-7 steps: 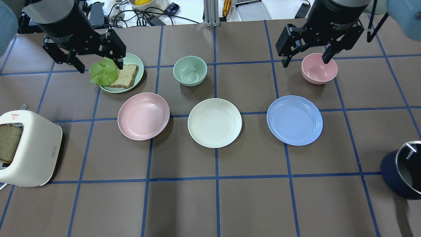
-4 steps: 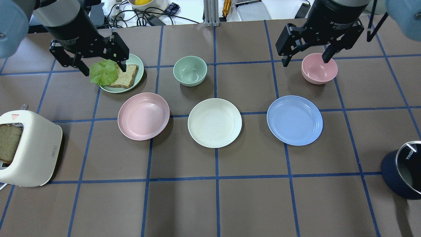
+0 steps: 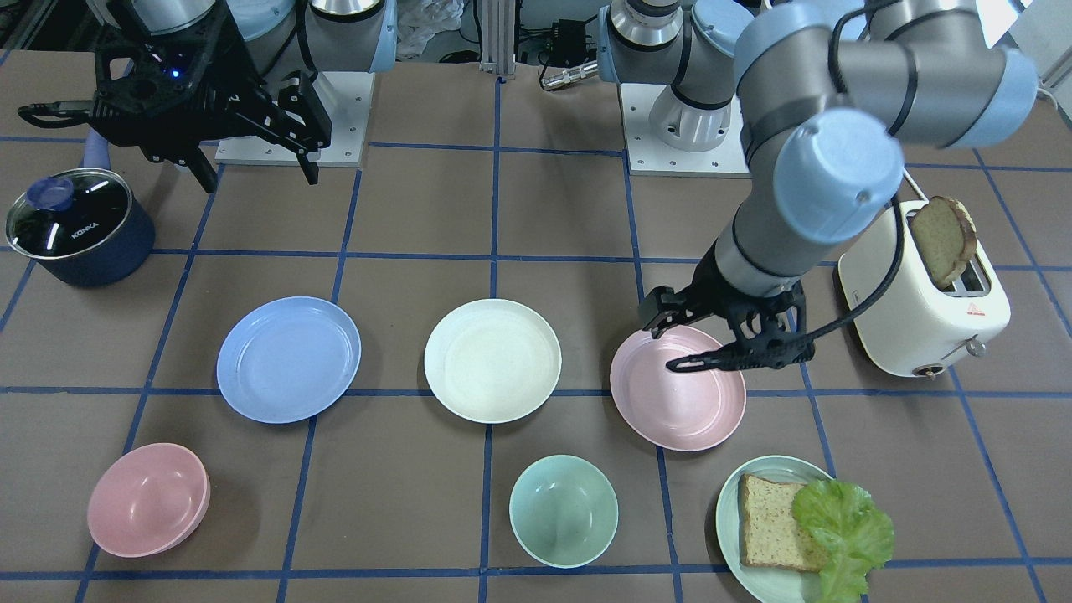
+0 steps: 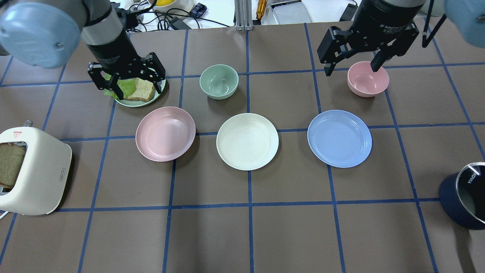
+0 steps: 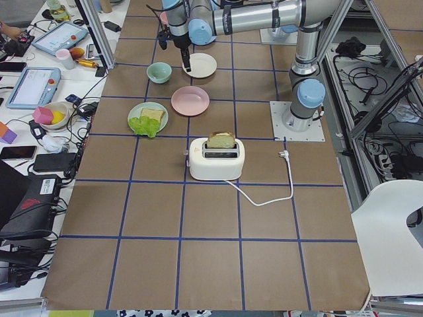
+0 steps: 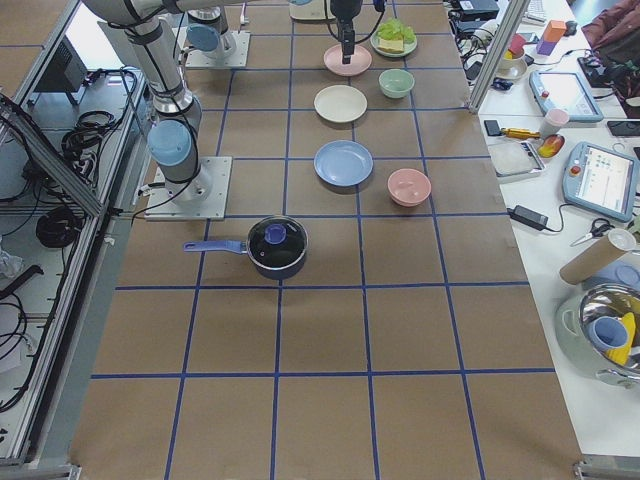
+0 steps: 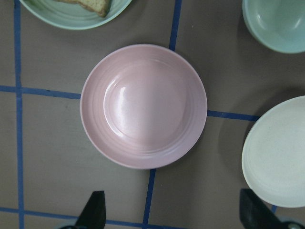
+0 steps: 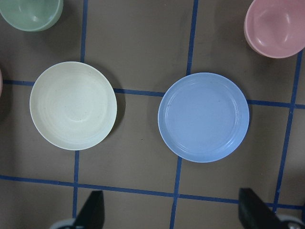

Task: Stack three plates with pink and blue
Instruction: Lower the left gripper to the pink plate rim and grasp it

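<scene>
A: Plate positions?
B: Three in a row on the counter (image 4: 288, 227), apart from each other, none stacked. Pink plate (image 4: 165, 134) on robot's left, cream plate (image 4: 247, 141) between, blue plate (image 4: 339, 138) on right.
A: Left jaws?
B: Spread wide, empty, hanging above the pink plate, not touching it.
A: Right jaws?
B: Also spread, empty, held high; wrist view looks down on blue and cream plates
</scene>
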You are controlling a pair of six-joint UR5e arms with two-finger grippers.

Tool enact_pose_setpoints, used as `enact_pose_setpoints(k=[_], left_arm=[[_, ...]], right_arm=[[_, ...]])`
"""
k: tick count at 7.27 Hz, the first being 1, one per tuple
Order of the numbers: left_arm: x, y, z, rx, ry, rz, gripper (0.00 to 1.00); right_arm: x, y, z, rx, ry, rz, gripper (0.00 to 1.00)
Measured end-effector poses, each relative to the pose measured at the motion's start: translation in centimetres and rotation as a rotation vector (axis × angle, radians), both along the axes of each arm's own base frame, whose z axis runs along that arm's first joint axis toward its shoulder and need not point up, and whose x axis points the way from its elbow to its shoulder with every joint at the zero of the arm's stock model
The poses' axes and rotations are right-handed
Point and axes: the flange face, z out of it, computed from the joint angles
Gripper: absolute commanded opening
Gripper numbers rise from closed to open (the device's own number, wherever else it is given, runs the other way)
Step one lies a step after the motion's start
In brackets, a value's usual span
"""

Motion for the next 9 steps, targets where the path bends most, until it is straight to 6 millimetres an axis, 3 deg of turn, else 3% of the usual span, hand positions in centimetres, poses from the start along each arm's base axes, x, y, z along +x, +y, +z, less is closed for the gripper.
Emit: enact_pose_setpoints(k=[2,4,5,6,7,9], left_arm=[[-1.4,-1.6,-7.3,-0.028,-0.005,0.009,1.00],[-2.5,-0.9,-12.1,-0.042,-0.014,-0.005,0.95],[-3.9,-0.3,-14.1,-0.059,-0.017,-0.016,0.81],[-4.9,0.4,-15.7,-0.088,-0.017,-0.025,0.50],[-5.1,1.0,-16.9,-0.115,-0.032,-0.034,0.25],[-4.8,1.4,-17.5,-0.137,-0.083,-0.045,0.11]], right_arm=[[-0.1,0.0,-0.2,0.004,0.008,0.000,1.00],[-0.5,-0.3,-0.9,0.019,0.013,-0.006,1.00],[-0.7,-0.6,-2.2,0.036,0.015,-0.010,1.00],[-0.8,-1.0,-3.8,0.049,0.014,-0.013,1.00],[-1.0,-1.4,-6.0,0.059,0.014,-0.019,1.00],[-1.6,-1.7,-10.4,0.052,0.014,-0.031,1.00]])
